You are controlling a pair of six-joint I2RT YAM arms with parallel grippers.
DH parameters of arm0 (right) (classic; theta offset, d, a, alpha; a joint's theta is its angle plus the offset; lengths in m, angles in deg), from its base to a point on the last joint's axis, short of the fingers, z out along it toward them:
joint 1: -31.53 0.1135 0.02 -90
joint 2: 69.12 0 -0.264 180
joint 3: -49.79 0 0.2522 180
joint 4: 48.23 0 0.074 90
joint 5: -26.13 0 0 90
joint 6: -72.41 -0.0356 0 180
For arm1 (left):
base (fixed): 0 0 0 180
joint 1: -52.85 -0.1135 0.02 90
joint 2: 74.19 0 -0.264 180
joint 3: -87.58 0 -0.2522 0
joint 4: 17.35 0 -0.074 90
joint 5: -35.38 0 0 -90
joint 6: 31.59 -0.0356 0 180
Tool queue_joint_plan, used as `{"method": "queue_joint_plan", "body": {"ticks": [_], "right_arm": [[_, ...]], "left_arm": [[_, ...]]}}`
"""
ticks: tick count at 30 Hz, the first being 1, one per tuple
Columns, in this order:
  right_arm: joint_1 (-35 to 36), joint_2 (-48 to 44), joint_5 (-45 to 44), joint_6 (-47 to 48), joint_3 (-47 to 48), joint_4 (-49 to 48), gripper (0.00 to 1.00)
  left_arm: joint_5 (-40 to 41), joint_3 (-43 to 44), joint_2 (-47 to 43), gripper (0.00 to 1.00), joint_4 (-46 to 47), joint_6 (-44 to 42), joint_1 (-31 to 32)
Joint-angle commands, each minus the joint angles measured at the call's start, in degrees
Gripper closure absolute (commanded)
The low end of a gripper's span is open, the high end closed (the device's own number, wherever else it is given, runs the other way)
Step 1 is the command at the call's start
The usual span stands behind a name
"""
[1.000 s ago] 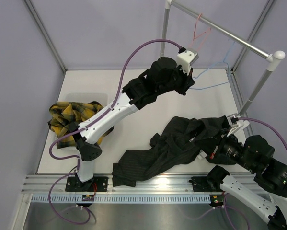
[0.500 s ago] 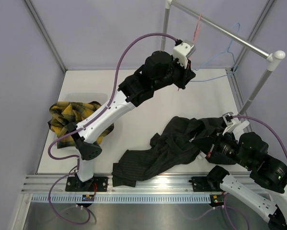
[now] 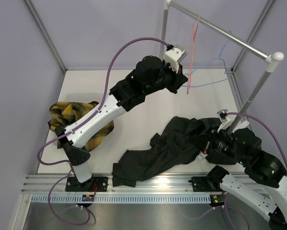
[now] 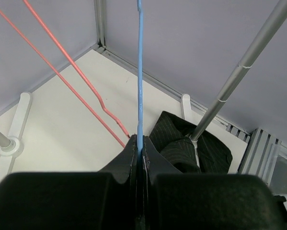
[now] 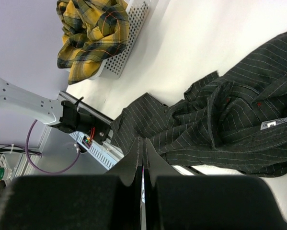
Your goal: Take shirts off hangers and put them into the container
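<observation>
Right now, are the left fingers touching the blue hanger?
Touching. The left wrist view shows the blue hanger pinched between the closed left fingers.

Two shirts: one plaid shirt [image 3: 71, 117] and one black shirt [image 3: 177, 143]. Two wire hangers: one pink hanger [image 4: 61, 76], one blue hanger [image 4: 139, 72]. One container [image 5: 131, 24], holding a single shirt. One rail [image 3: 220, 31] on two posts. One bench [image 3: 143, 110]. Two robot arms: the left arm [image 3: 105, 112] and the right arm [image 3: 248, 158], each trailing one purple cable
</observation>
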Motion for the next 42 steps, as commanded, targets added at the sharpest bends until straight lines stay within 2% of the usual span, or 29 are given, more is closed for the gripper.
{"method": "queue_joint_plan", "body": {"ticks": [1, 8, 15, 21, 27, 42], "right_arm": [[0.2, 1.0, 2.0, 1.1, -1.1, -3.1, 1.00], [0.2, 1.2, 2.0, 0.8, -1.8, -4.0, 1.00], [0.2, 0.8, 1.3, 0.5, -1.3, -3.3, 1.00], [0.2, 0.5, 1.1, 0.3, -1.1, -2.5, 1.00], [0.2, 0.3, 1.0, 0.1, -1.3, -1.9, 1.00], [0.2, 1.6, 2.0, 0.1, -3.2, -4.1, 1.00]], "left_arm": [[-0.8, -1.7, -5.6, 1.00, 5.5, -1.1, 0.0], [-1.0, -0.8, -6.3, 1.00, 3.9, -2.1, 0.0], [-1.7, 6.9, -1.4, 1.00, 0.3, -3.0, 0.0], [-2.6, 8.4, 1.8, 1.00, 2.3, -3.2, -0.3], [-4.0, 14.9, 5.9, 1.00, 1.0, -3.3, -0.4], [-4.9, 14.4, 1.7, 1.00, 1.7, -4.0, -0.5]]}}
